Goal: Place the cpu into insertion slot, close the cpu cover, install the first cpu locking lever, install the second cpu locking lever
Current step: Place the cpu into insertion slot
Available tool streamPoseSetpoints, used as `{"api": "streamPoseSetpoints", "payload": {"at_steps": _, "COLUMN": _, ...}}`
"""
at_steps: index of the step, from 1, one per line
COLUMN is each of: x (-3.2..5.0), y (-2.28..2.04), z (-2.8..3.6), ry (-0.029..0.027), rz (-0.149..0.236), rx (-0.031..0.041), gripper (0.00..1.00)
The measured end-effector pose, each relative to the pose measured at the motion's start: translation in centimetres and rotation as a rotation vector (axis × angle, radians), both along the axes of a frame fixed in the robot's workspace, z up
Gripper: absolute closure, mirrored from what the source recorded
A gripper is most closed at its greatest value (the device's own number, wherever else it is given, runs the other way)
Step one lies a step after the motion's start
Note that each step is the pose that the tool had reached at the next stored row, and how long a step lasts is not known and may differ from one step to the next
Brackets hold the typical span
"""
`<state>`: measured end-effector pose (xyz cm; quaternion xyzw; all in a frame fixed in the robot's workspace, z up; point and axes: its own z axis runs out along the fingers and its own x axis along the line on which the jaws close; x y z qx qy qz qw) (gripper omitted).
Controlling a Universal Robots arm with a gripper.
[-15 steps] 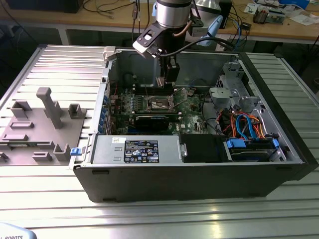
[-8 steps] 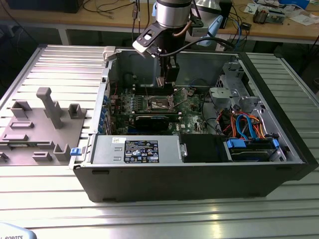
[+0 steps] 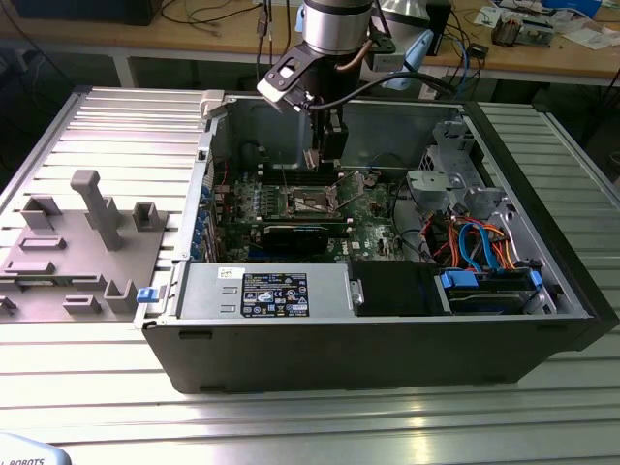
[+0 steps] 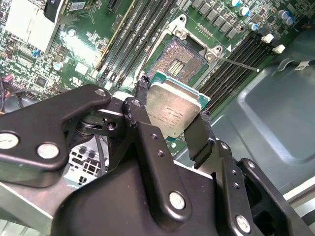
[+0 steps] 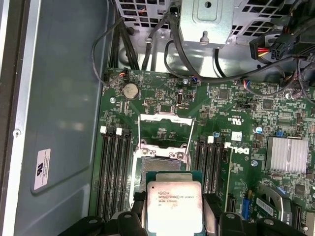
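On the exterior view's left, a grey fixture block (image 3: 87,242) sits on the slatted table (image 3: 291,417), well apart from the work. Next along is the open computer case (image 3: 387,339), its green motherboard (image 3: 373,208) lying flat inside. Over the middle of the board hangs the gripper (image 3: 325,160). In the second wrist view its black fingers (image 4: 197,135) are clenched on opposite edges of the cpu (image 4: 173,109) (dull silver top facing the cameras), holding it in the air close to the insertion slot (image 5: 162,156), not seated. The slot lies bare, its cpu cover (image 5: 165,117) swung open, with long memory slots (image 5: 114,172) on either side. Toward the exterior view's right stand a metal drive cage (image 3: 441,179) and blue cables (image 3: 475,242).
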<state>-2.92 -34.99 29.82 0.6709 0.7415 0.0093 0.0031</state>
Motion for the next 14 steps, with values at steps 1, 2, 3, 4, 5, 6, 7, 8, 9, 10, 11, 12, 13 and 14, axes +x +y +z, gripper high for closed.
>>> {"api": "streamPoseSetpoints", "payload": {"at_steps": 1, "x": 0.0, "y": 0.0, "z": 0.0, "ry": 0.0, "rz": -0.001, "rx": 0.0, "gripper": 0.46}}
{"api": "streamPoseSetpoints", "payload": {"at_steps": 2, "x": 0.0, "y": 0.0, "z": 0.0, "ry": 0.0, "rz": -0.002, "rx": 0.0, "gripper": 0.46}}
{"api": "streamPoseSetpoints", "payload": {"at_steps": 3, "x": 0.0, "y": 0.0, "z": 0.0, "ry": 0.0, "rz": -0.004, "rx": 0.0, "gripper": 0.46}}
{"api": "streamPoseSetpoints", "payload": {"at_steps": 4, "x": 0.0, "y": 0.0, "z": 0.0, "ry": 0.0, "rz": -0.006, "rx": 0.0001, "gripper": 0.46}}
{"api": "streamPoseSetpoints", "payload": {"at_steps": 5, "x": 0.0, "y": 0.0, "z": 0.0, "ry": 0.0, "rz": -0.007, "rx": 0.0, "gripper": 0.46}}
{"api": "streamPoseSetpoints", "payload": {"at_steps": 6, "x": 0.0, "y": 0.0, "z": 0.0, "ry": 0.0, "rz": -0.009, "rx": 0.0, "gripper": 0.46}}
{"api": "streamPoseSetpoints", "payload": {"at_steps": 7, "x": 0.0, "y": 0.0, "z": 0.0, "ry": 0.0, "rz": -0.01, "rx": 0.0, "gripper": 0.46}}
{"api": "streamPoseSetpoints", "payload": {"at_steps": 8, "x": 0.0, "y": 0.0, "z": 0.0, "ry": 0.0, "rz": -0.012, "rx": 0.0, "gripper": 0.46}}
{"api": "streamPoseSetpoints", "payload": {"at_steps": 9, "x": 0.0, "y": 0.0, "z": 0.0, "ry": 0.0, "rz": -0.013, "rx": 0.0, "gripper": 0.46}}
{"api": "streamPoseSetpoints", "payload": {"at_steps": 10, "x": 0.0, "y": 0.0, "z": 0.0, "ry": 0.0, "rz": -0.015, "rx": 0.0, "gripper": 0.46}}
{"api": "streamPoseSetpoints", "payload": {"at_steps": 11, "x": 0.0, "y": 0.0, "z": 0.0, "ry": 0.0, "rz": -0.017, "rx": 0.0, "gripper": 0.46}}
{"api": "streamPoseSetpoints", "payload": {"at_steps": 12, "x": 0.0, "y": 0.0, "z": 0.0, "ry": 0.0, "rz": -0.019, "rx": 0.0, "gripper": 0.46}}
{"api": "streamPoseSetpoints", "payload": {"at_steps": 13, "x": 0.0, "y": 0.0, "z": 0.0, "ry": 0.0, "rz": -0.021, "rx": 0.0, "gripper": 0.46}}
{"api": "streamPoseSetpoints", "payload": {"at_steps": 14, "x": 0.0, "y": 0.0, "z": 0.0, "ry": 0.0, "rz": -0.022, "rx": -0.0001, "gripper": 0.46}}
